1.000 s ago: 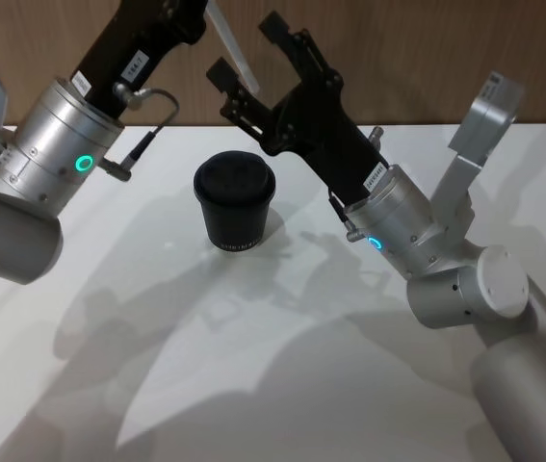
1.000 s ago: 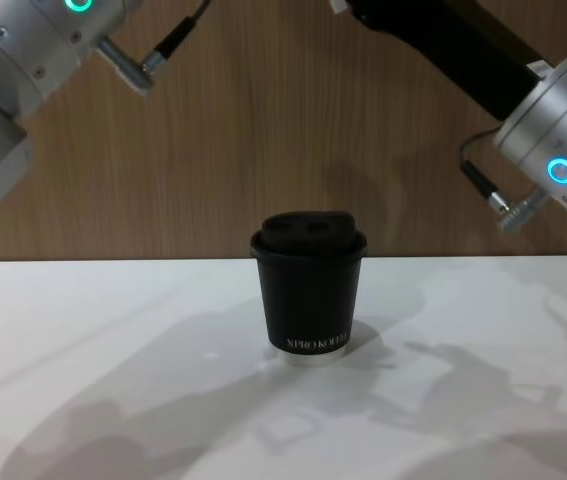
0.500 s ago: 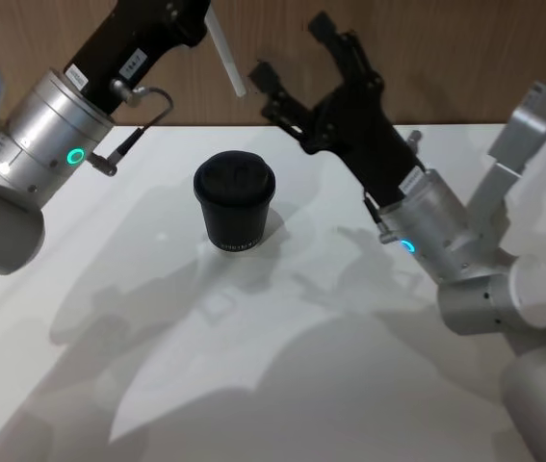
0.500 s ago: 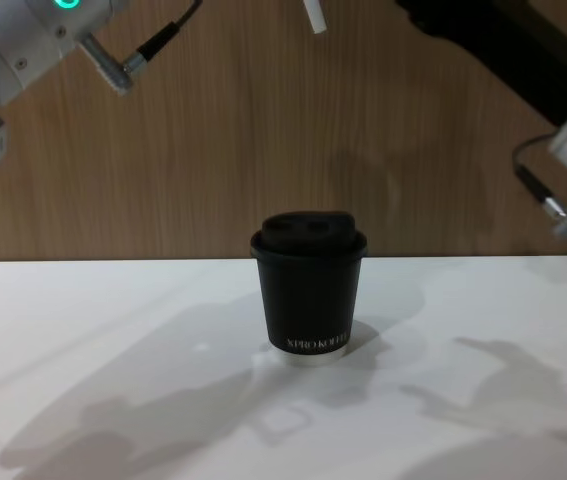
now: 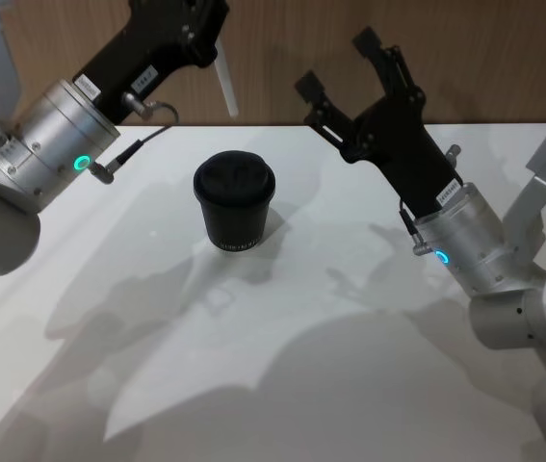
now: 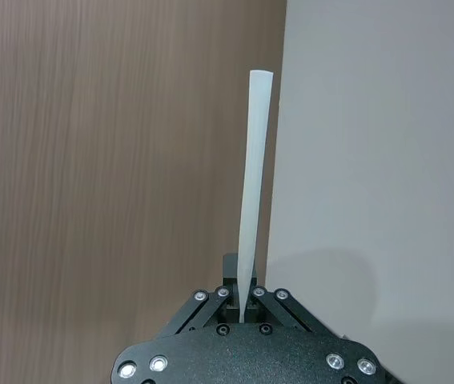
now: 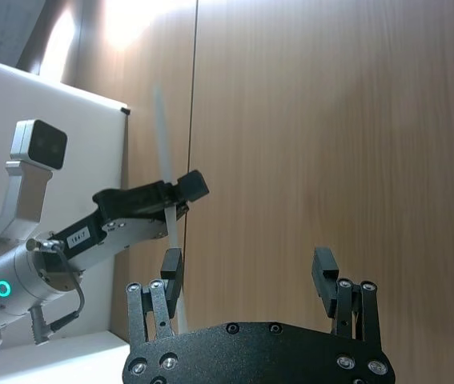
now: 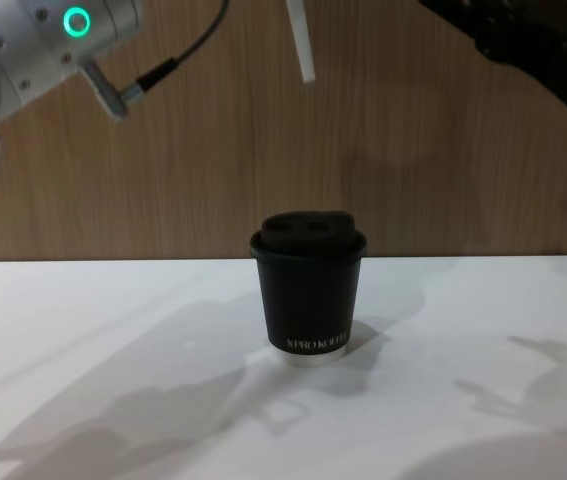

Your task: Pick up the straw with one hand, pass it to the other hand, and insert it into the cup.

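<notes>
White plastic, the straw (image 5: 223, 85) hung pinched in the left hand (image 5: 211, 37) at upper left of the head view, well above the black cup (image 5: 235, 204) standing on the table (image 5: 350, 385). The right hand (image 5: 336, 62), upper right, was spread wide, apart from the straw.

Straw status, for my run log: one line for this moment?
left gripper: shut on straw | right gripper: open, empty | cup: upright, lidded

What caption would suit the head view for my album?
Left gripper holds the straw high above the cup; right gripper open nearby.
</notes>
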